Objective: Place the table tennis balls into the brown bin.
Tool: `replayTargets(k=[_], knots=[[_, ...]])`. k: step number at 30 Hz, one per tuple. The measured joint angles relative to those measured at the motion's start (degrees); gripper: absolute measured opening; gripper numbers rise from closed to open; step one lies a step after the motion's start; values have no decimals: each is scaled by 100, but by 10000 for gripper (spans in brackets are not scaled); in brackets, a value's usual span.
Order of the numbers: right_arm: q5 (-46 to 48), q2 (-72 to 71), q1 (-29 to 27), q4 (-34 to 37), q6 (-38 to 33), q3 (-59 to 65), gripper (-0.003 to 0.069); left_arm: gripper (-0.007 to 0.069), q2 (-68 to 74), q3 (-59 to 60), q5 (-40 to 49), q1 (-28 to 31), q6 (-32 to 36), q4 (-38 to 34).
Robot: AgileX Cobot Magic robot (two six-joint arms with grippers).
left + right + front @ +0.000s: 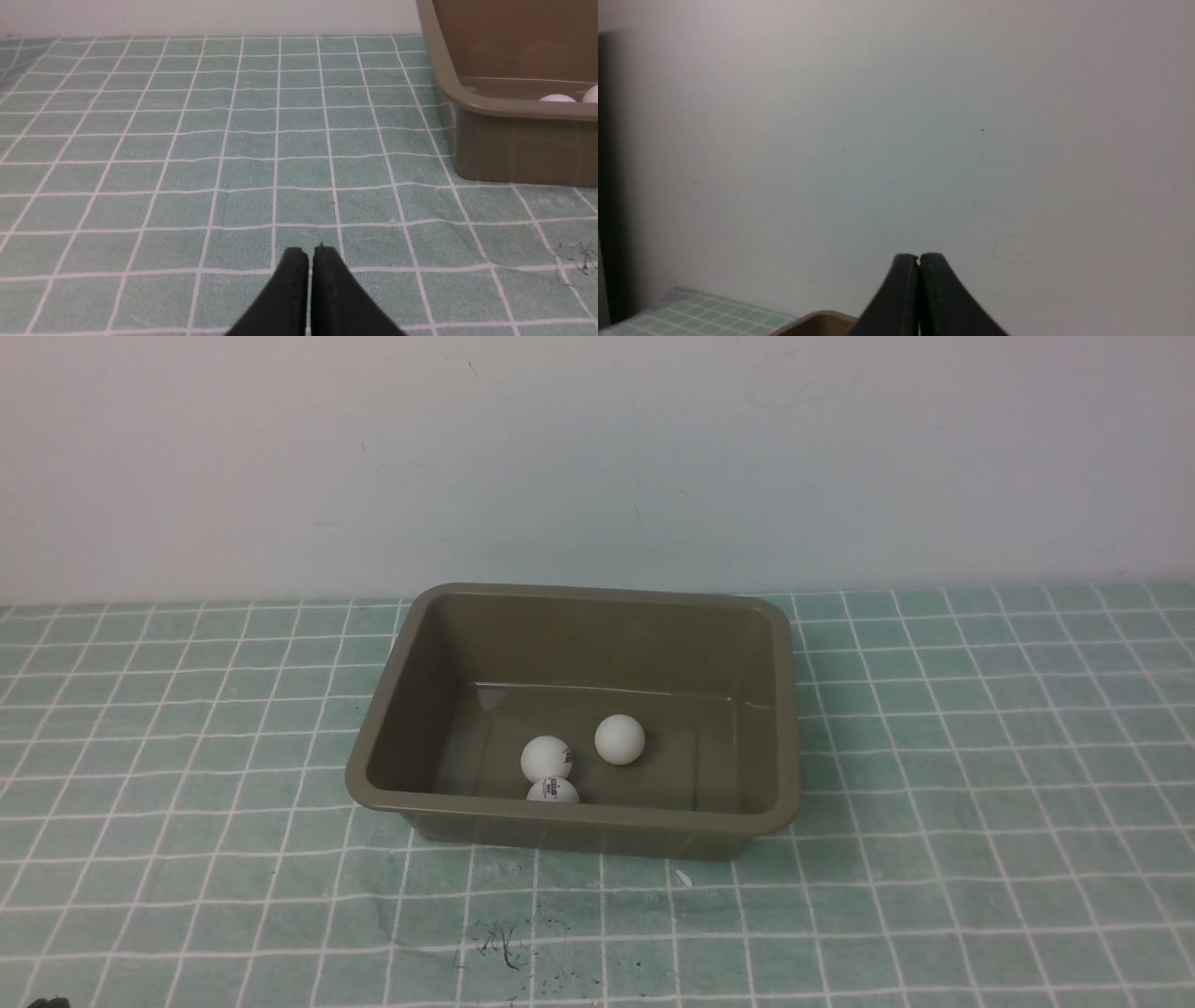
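The brown bin (786,709) stands mid-table on the green checked cloth. Three white table tennis balls lie on its floor: one (619,739) near the middle, one (546,758) to its left, one (553,791) against the near wall, partly hidden by the rim. Only a dark tip of my left arm shows in the front view, at the bottom left corner. In the left wrist view my left gripper (310,252) is shut and empty, low over the cloth, well short of the bin (504,140), where the tops of two balls (557,98) peek over the rim. My right gripper (918,256) is shut and empty, facing the wall, with the bin's rim (817,319) below it.
A pale wall (597,457) rises right behind the table. Dark scribble marks (499,943) stain the cloth in front of the bin. A dark vertical edge (605,186) shows at the side of the right wrist view.
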Motion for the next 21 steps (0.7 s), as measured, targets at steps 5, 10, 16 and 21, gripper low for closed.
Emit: replayTargets(k=[5, 10, 16, 21], knots=[[102, 0, -674, -41, -507, 737, -13, -4, 0, 0, 0, 0, 0, 0], [187, 0, -1915, -41, -569, 2027, -13, -4, 0, 0, 0, 0, 0, -5], [-115, 9, -2382, -41, -579, 2940, -13, -4, 0, 0, -9, 0, 0, -14], [-356, 9, -2396, -41, -579, 2983, -13, -4, 0, 0, -9, 0, 0, -14]])
